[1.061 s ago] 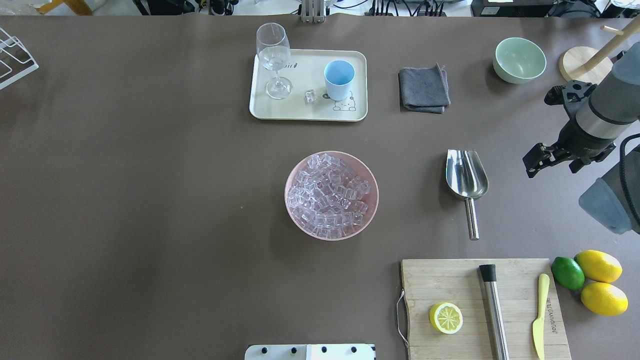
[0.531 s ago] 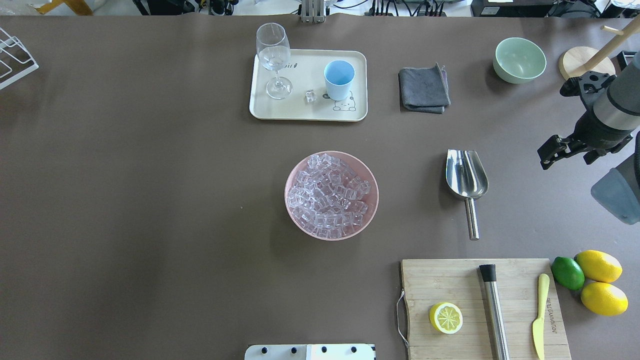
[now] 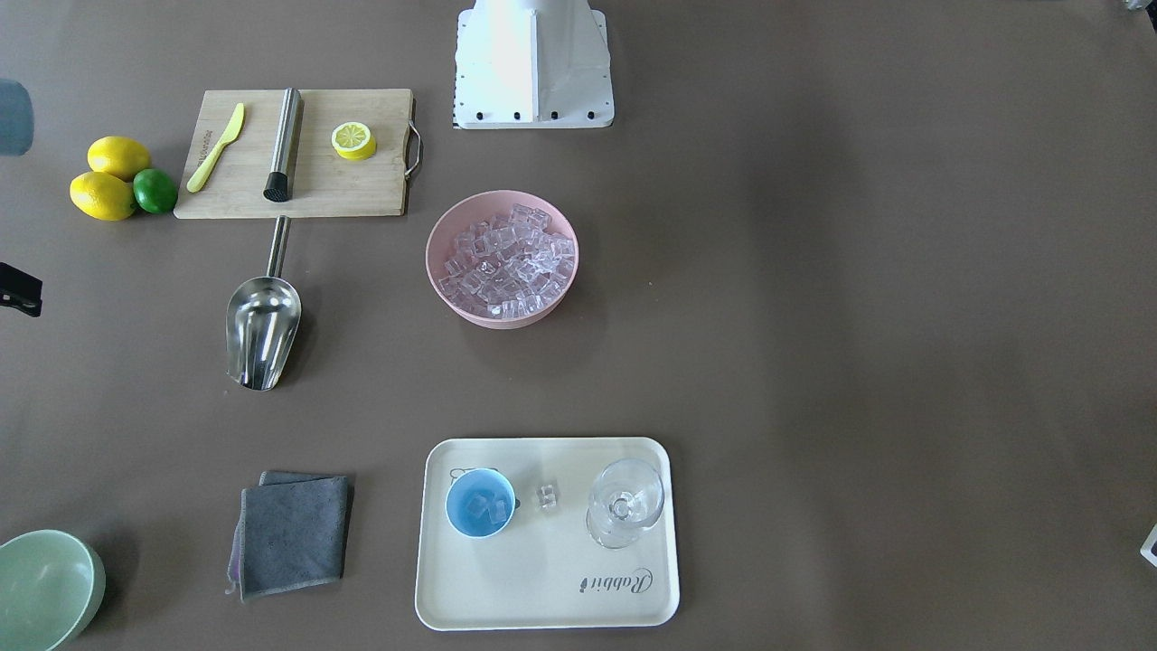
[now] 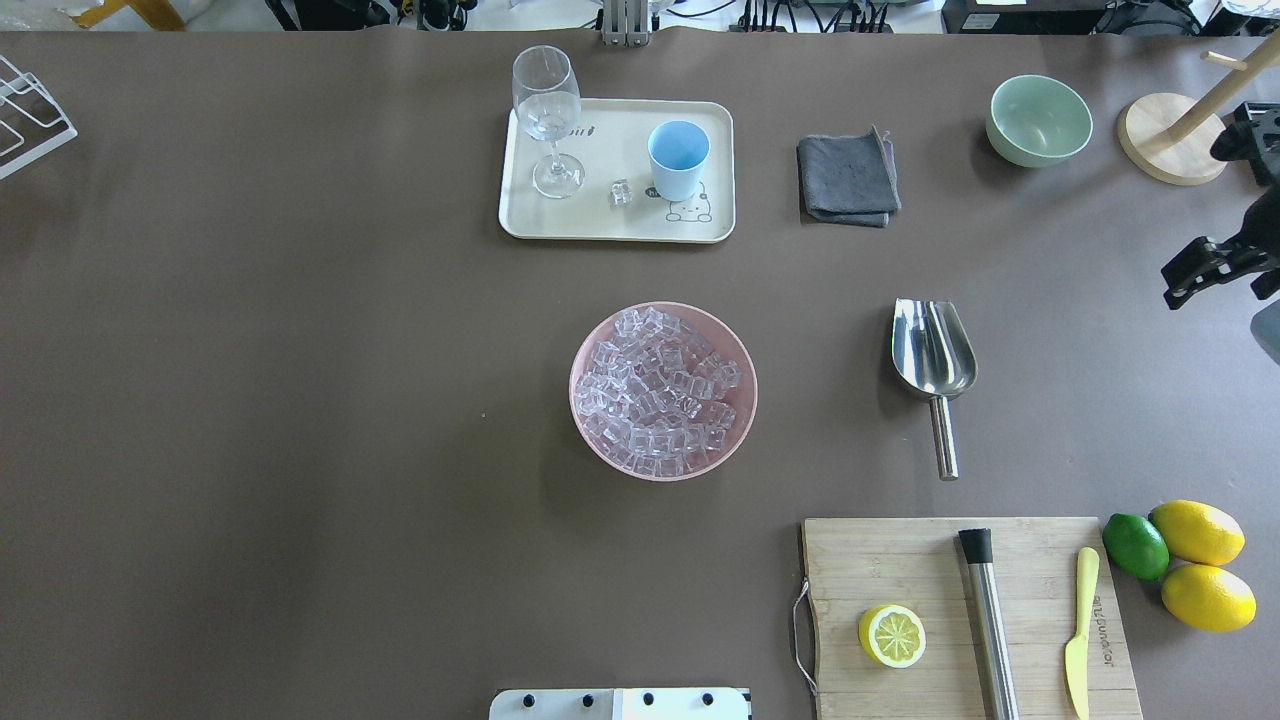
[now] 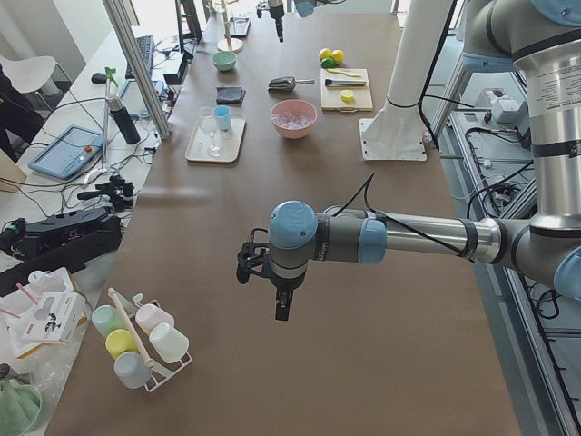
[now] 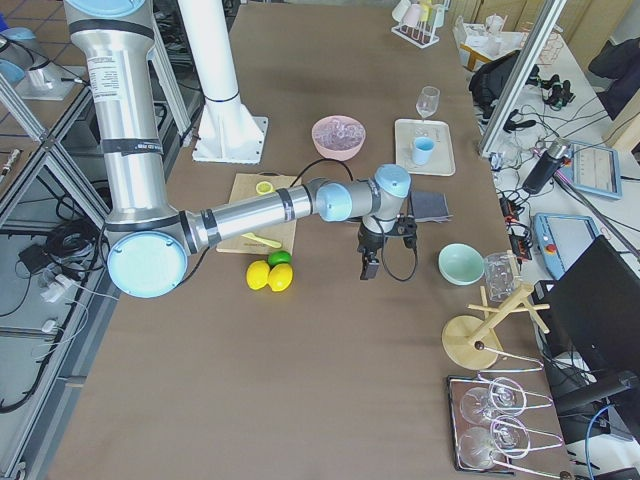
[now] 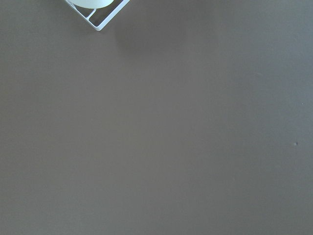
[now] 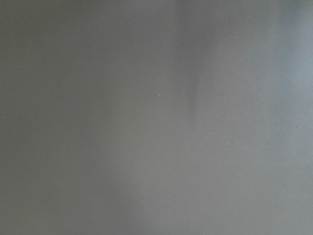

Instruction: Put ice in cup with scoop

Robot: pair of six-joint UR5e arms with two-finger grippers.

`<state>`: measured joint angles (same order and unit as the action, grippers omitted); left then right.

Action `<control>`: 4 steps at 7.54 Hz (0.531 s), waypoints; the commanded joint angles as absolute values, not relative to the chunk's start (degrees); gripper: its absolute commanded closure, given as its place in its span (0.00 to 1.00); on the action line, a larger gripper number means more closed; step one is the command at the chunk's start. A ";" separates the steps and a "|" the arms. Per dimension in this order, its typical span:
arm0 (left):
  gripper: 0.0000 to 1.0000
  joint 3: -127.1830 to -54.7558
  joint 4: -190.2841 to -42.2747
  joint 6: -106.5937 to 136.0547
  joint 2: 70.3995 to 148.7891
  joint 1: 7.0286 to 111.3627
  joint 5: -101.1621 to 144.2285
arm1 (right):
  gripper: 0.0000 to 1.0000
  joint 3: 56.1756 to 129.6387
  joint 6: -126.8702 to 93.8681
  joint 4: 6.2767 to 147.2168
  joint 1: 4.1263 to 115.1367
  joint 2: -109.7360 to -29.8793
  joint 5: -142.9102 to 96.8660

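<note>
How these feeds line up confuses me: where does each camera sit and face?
Front-facing: across the table, looking steeply down toward the robot's base.
Overhead: behind the robot, looking forward-down; right gripper at the right edge.
Exterior left: table's left end, looking along it; left arm near.
Exterior right: opposite end; right arm near.
Left wrist: straight down; rack corner, no body.
Right wrist: blurred grey surface; no body.
Front-facing and overhead share the scoop, turned half a turn.
</note>
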<state>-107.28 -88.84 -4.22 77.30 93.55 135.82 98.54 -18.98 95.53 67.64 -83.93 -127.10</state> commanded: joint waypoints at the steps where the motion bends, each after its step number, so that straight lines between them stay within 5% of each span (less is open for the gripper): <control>1: 0.02 -106.26 -88.86 -4.22 77.43 94.13 135.70 | 0.00 92.74 -9.45 95.45 78.97 -86.29 -129.02; 4: 0.02 -106.44 -88.86 -4.22 77.00 96.42 135.70 | 0.00 90.70 -0.47 95.36 88.04 -90.43 -130.43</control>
